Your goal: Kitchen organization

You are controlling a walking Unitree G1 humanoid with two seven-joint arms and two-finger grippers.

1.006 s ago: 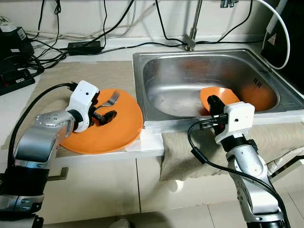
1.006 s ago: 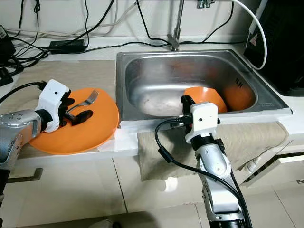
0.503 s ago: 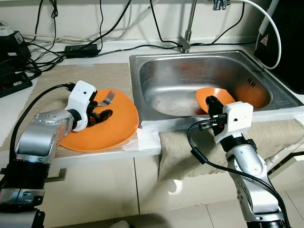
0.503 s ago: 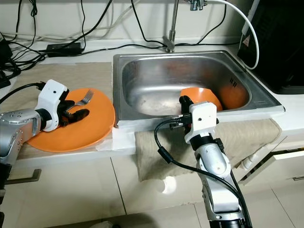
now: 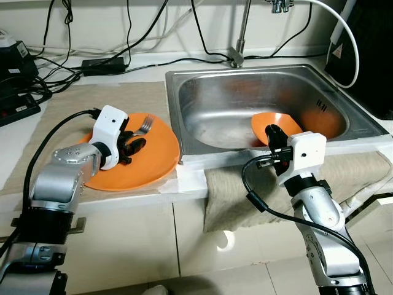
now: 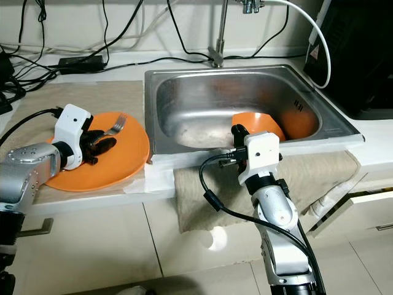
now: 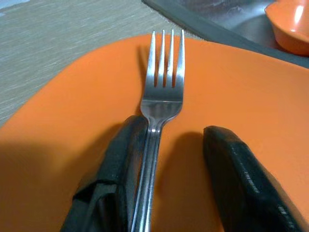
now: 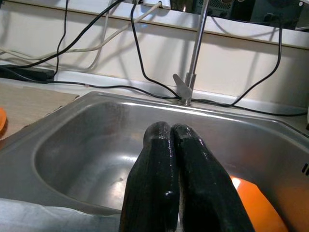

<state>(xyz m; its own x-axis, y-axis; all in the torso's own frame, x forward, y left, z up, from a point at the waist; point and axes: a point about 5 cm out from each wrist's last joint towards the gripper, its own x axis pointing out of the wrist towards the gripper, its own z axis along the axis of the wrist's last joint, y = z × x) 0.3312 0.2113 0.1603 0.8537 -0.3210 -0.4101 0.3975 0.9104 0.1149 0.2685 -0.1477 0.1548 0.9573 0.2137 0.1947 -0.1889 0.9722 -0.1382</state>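
Cutlery here is one silver metal fork [image 7: 161,96], lying on the round flat orange plate [image 5: 147,166] that sits on the table just beside the square stainless steel sink [image 5: 209,104]. The left hand [image 7: 178,159] rests low on that plate with its fingers [image 7: 120,159] spread, the fork's handle running between them and touching one. At the sink's near rim, the right hand [image 8: 171,145] hangs with fingers pressed together, close to the orange bowl [image 5: 276,123] in the basin.
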